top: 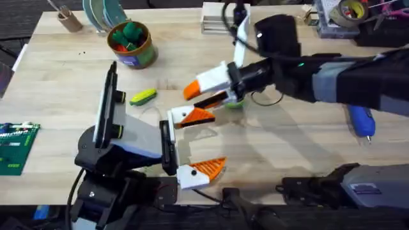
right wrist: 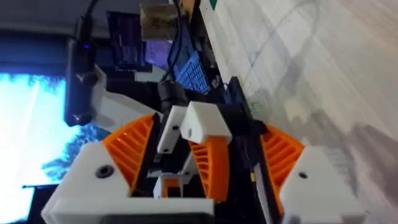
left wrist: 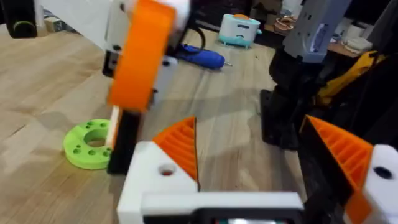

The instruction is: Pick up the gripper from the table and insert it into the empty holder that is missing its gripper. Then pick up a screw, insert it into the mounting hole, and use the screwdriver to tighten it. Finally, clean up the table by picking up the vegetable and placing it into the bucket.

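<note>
Right gripper is open beside the left gripper's upper holder and gripper; left's fingers are spread wide; vegetable is lying at ten o'clock.

Green ring disc on the table — circuit board at its edge

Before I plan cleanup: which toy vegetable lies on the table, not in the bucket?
The yellow-and-green vegetable lies on the table; the green and red toys sit in the bucket.
</note>
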`<action>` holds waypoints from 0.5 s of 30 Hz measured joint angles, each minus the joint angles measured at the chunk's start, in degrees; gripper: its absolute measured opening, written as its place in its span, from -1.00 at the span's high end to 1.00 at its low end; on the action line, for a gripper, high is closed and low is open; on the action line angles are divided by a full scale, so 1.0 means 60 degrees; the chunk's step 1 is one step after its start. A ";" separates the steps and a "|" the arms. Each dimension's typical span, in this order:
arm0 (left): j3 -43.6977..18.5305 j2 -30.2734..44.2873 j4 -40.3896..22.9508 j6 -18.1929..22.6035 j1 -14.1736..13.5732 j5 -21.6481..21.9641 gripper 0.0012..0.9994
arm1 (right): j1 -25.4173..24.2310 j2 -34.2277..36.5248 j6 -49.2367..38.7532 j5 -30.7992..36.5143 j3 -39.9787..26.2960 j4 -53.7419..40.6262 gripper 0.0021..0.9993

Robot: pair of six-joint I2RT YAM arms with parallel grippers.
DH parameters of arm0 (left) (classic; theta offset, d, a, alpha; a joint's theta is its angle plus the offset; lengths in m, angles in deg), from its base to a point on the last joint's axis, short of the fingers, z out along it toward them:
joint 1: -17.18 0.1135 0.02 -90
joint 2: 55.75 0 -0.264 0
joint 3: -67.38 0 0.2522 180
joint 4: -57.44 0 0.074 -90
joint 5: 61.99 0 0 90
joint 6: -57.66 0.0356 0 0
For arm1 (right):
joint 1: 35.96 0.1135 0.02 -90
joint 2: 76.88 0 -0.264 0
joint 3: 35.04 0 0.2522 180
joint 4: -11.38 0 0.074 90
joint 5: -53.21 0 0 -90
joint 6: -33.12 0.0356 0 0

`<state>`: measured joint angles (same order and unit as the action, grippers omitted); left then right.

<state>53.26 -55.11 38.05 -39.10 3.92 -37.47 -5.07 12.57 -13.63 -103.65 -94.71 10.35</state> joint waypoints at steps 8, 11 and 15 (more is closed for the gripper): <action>0.0000 -0.0002 0.0000 0.0056 0.0000 -0.0234 -0.99 | -0.1721 -0.0002 -0.0217 0.0465 0.0001 0.0051 -0.97; 0.0004 -0.0002 0.0000 0.0058 0.0000 -0.0237 -0.99 | -0.2146 -0.0002 -0.0540 0.1472 0.0000 0.0250 -0.98; 0.0001 0.0000 -0.0003 0.0058 0.0000 -0.0239 -0.99 | -0.2196 -0.0020 -0.1453 0.2902 0.0000 0.0251 -0.98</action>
<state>53.26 -55.11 38.03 -38.75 3.92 -38.91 -18.25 12.45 -22.35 -86.24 -94.71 11.85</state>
